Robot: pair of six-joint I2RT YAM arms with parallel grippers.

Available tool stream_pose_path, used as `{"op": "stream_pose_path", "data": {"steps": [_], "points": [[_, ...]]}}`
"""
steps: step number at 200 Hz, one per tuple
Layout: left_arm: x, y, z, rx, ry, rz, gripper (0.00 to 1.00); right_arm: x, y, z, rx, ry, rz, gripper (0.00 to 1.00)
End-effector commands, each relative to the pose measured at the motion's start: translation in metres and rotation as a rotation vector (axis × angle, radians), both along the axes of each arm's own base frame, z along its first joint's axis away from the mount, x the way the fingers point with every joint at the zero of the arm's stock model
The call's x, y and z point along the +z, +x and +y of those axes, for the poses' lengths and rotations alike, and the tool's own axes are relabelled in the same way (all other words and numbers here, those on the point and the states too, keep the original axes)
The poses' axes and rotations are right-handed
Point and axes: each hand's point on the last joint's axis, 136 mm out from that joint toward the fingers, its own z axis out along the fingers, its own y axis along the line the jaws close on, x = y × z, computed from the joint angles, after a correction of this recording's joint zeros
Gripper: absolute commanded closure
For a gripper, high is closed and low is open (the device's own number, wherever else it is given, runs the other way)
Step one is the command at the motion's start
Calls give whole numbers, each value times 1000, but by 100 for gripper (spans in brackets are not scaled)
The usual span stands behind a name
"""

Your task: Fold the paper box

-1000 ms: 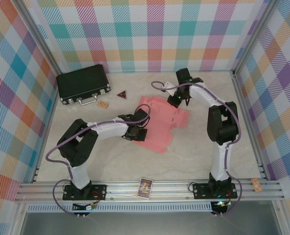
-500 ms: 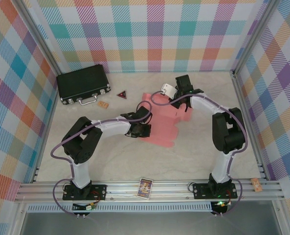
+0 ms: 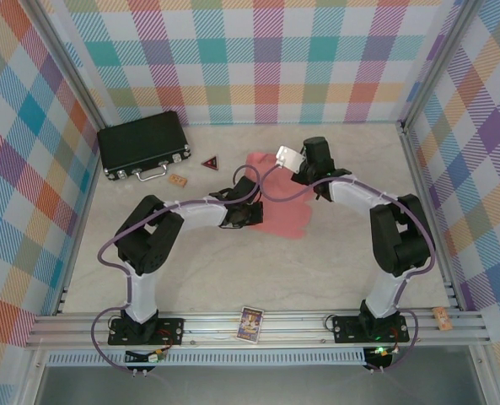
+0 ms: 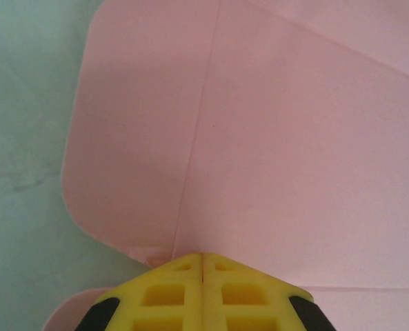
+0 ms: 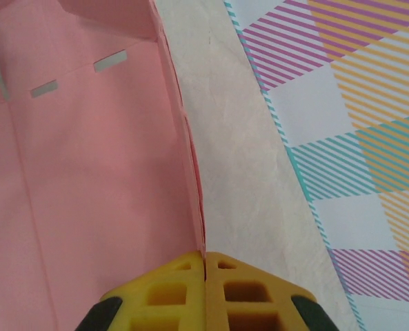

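Note:
The paper box (image 3: 285, 216) is a salmon-pink die-cut sheet, partly lifted, in the middle of the table between the two arms. My left gripper (image 3: 252, 213) is at its left edge. In the left wrist view the yellow fingers (image 4: 170, 289) are shut, and a crease of the paper box (image 4: 294, 138) comes down just left of their tips at my left gripper (image 4: 202, 256). My right gripper (image 3: 305, 176) is at the sheet's far right side. In the right wrist view a raised doubled edge of the paper box (image 5: 87, 172) enters the shut seam of my right gripper (image 5: 205, 255).
A black hard case (image 3: 142, 143) lies at the back left, with a small dark triangle (image 3: 210, 160) and a tan piece (image 3: 178, 180) near it. A printed card (image 3: 250, 322) sits on the front rail. Plaid walls close three sides.
Both grippers have moved toward the back of the table and closer together. The pink sheet has gone with them and now covers less of the table.

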Motion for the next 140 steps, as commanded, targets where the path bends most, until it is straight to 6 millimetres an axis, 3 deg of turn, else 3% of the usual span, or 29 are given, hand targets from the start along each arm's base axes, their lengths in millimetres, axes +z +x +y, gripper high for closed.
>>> {"op": "stream_pose_path", "data": {"steps": [1,43,140], "points": [[-13,9,6,43,15,4,100,30,4,6,7,17,-124,100],[-23,16,3,68,-17,6,100,32,-1,13,21,20,-163,100],[-34,19,-3,90,-73,17,100,6,-15,23,90,-35,-211,100]]}}
